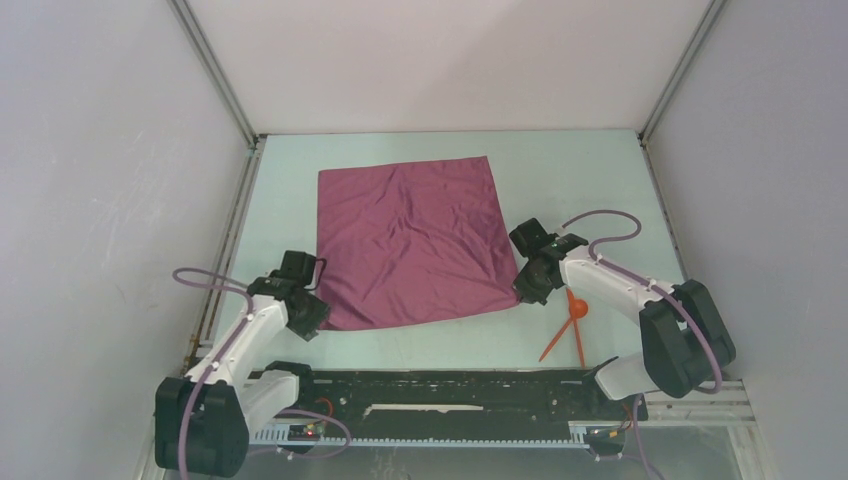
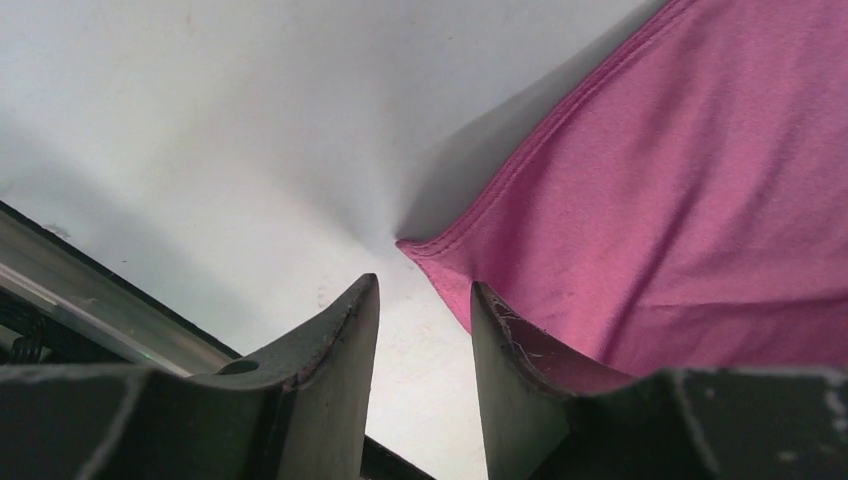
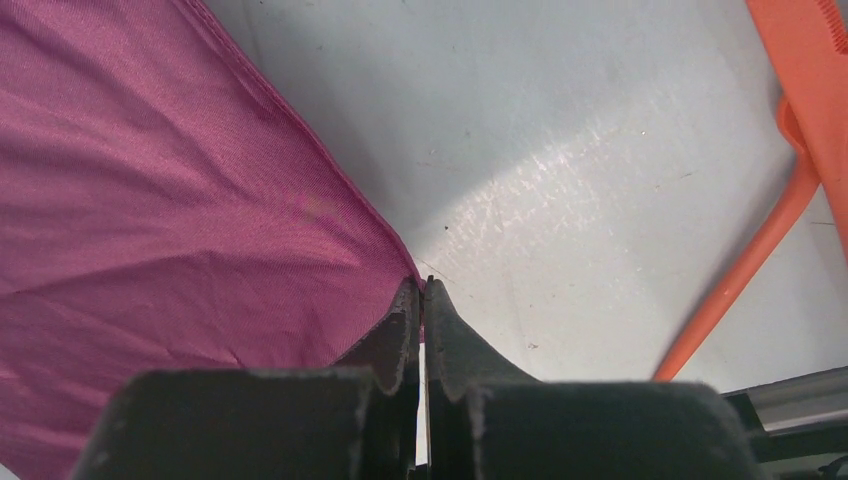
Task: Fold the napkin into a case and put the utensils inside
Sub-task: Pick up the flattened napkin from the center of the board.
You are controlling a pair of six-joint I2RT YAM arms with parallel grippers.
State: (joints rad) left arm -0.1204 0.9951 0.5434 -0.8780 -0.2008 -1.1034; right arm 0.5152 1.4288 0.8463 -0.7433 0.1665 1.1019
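One plum-purple napkin is counted on the one counter. Two orange-red utensils are seen beside it: one spoon with a round bowl and one knife with a serrated edge. Two robot arms are counted as well, one left arm and one right arm, and one pair of jaws is carried by each.

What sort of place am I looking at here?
Probably a robot test booth: bare white walls, two black-and-white arms bolted to a pale table, a plum-purple cloth napkin and orange-red plastic utensils laid out.
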